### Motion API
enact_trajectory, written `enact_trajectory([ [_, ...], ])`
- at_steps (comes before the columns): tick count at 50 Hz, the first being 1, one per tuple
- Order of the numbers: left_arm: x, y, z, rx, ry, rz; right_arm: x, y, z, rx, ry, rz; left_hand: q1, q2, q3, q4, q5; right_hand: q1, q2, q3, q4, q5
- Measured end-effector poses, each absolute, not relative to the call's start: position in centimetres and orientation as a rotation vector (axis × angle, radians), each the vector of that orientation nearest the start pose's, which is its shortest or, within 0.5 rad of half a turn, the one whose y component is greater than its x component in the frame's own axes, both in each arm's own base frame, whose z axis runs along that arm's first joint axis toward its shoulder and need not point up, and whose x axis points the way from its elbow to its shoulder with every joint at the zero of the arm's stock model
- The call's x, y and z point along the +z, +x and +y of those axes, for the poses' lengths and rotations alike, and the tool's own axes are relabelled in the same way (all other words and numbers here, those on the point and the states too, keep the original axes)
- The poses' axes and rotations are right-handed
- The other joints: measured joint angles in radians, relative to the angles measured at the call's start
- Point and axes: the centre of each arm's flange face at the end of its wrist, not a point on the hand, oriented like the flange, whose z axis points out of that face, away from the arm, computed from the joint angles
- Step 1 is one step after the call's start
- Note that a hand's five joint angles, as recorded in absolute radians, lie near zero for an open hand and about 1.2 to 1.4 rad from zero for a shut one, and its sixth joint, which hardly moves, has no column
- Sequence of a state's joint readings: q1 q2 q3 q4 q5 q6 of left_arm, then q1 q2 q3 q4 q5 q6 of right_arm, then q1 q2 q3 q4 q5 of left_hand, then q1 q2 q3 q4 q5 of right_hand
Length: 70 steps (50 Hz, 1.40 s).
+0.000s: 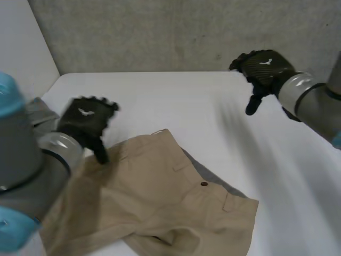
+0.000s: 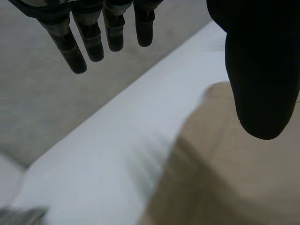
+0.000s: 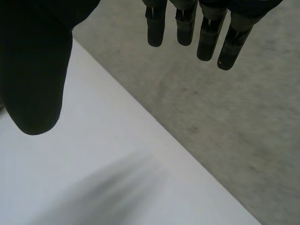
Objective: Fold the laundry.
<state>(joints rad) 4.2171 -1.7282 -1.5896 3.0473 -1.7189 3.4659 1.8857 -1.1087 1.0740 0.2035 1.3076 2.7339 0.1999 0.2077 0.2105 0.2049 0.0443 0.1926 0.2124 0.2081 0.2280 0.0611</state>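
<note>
A pair of tan shorts (image 1: 165, 197) lies rumpled on the white table (image 1: 176, 101), toward the front left, with a grey garment (image 1: 213, 178) peeking out from under its right edge. My left hand (image 1: 85, 121) hovers over the shorts' left end, fingers straight and holding nothing. In the left wrist view its fingers (image 2: 86, 35) and thumb (image 2: 262, 70) are spread, with the tan shorts (image 2: 234, 183) below the thumb. My right hand (image 1: 261, 69) is raised over the table's far right, open and empty. Its fingers (image 3: 201, 28) and thumb (image 3: 35, 70) stand apart above the table edge.
A grey-green cloth (image 1: 42, 113) lies at the table's left edge behind my left arm, seen also as a grey cloth (image 2: 21, 215) in the left wrist view. A grey wall (image 1: 186, 32) stands along the far edge. Bare table (image 1: 287, 176) spreads across the right.
</note>
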Motion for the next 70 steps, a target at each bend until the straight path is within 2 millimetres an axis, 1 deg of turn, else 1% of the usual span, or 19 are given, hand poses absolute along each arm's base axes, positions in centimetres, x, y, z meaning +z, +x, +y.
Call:
enact_trajectory([
  [5,25.0,-22.1,-24.1,-1.845,0.705,2.325,26.7,30.6,-32.4,-1.85,-1.135,1.957,0.0,0.0,0.0,0.0,0.0,0.0,0.0,0.0,0.0,0.0],
  [6,25.0,-22.1,-24.1,-1.845,0.705,2.325,26.7,30.6,-32.4,-1.85,-1.135,1.957,0.0,0.0,0.0,0.0,0.0,0.0,0.0,0.0,0.0,0.0],
  [8,24.5,-20.5,-24.8,-1.776,0.646,2.346,25.8,33.0,-32.1,-1.789,-1.186,1.898,0.0,0.0,0.0,0.0,0.0,0.0,0.0,0.0,0.0,0.0],
  [9,24.5,-20.5,-24.8,-1.776,0.646,2.346,25.8,33.0,-32.1,-1.789,-1.186,1.898,0.0,0.0,0.0,0.0,0.0,0.0,0.0,0.0,0.0,0.0],
  [10,24.1,-19.7,-25.1,-1.731,0.623,2.365,25.3,34.1,-31.9,-1.758,-1.207,1.871,0.003,0.0,0.0,0.0,0.0,0.0,0.0,0.0,0.0,0.0],
  [20,21.1,-15.8,-24.5,-1.415,0.553,2.499,19.8,40.0,-31.0,-1.583,-1.269,1.786,0.003,0.0,0.0,0.0,0.0,0.0,0.0,0.0,0.0,0.0],
  [25,20.0,-15.0,-24.2,-1.33,0.581,2.511,17.7,41.5,-30.9,-1.553,-1.264,1.773,0.023,0.017,0.018,0.019,0.015,0.0,0.0,0.0,0.0,0.0],
  [34,18.9,-14.5,-24.6,-1.315,0.598,2.508,14.3,42.6,-31.0,-1.504,-1.248,1.784,0.267,0.25,0.24,0.249,0.236,0.004,0.006,0.008,0.003,0.003],
  [40,18.4,-14.6,-25.0,-1.329,0.599,2.505,12.5,42.7,-30.9,-1.467,-1.251,1.807,0.706,0.677,0.673,0.682,0.664,0.023,0.054,0.06,0.029,0.034],
  [44,18.1,-14.8,-25.0,-1.325,0.611,2.512,12.0,42.7,-30.9,-1.459,-1.252,1.814,0.898,0.902,0.896,0.903,0.88,0.04,0.06,0.072,0.05,0.045],
  [50,18.0,-15.3,-24.9,-1.333,0.64,2.521,11.4,42.7,-30.9,-1.45,-1.255,1.82,0.924,0.979,0.974,0.988,0.939,0.042,0.061,0.074,0.052,0.049],
  [55,19.0,-16.5,-24.2,-1.402,0.708,2.501,11.3,42.7,-31.0,-1.452,-1.255,1.817,0.924,0.98,0.975,0.991,0.939,0.104,0.132,0.144,0.119,0.107],
  [58,20.2,-17.4,-23.5,-1.477,0.746,2.464,11.3,42.8,-31.0,-1.455,-1.255,1.812,0.924,0.98,0.975,0.991,0.939,0.33,0.4,0.404,0.372,0.345],
  [60,21.1,-17.8,-23.1,-1.525,0.762,2.438,11.4,42.8,-31.0,-1.458,-1.254,1.808,0.924,0.98,0.975,0.991,0.939,0.33,0.4,0.404,0.372,0.345],
  [61,21.7,-17.9,-22.8,-1.556,0.768,2.42,11.5,42.8,-31.0,-1.463,-1.253,1.807,0.924,0.98,0.975,0.991,0.939,0.524,0.652,0.647,0.611,0.569],
  [62,22.6,-18.1,-22.5,-1.6,0.773,2.393,11.6,42.8,-31.1,-1.468,-1.252,1.806,0.924,0.98,0.975,0.991,0.939,0.524,0.652,0.647,0.611,0.569],
  [63,23.0,-18.2,-22.3,-1.623,0.774,2.378,11.8,42.9,-31.1,-1.477,-1.249,1.804,0.924,0.981,0.975,0.991,0.939,0.74,0.939,0.929,0.922,0.894],
  [65,23.3,-18.3,-22.3,-1.635,0.773,2.371,11.9,42.9,-31.1,-1.479,-1.249,1.804,0.924,0.981,0.975,0.991,0.939,0.743,0.944,0.939,0.929,0.9],
  [70,25.3,-18.4,-22.1,-1.731,0.758,2.304,14.0,42.9,-31.4,-1.542,-1.232,1.78,0.924,0.981,0.975,0.991,0.939,0.749,0.949,0.969,0.956,0.92],
])
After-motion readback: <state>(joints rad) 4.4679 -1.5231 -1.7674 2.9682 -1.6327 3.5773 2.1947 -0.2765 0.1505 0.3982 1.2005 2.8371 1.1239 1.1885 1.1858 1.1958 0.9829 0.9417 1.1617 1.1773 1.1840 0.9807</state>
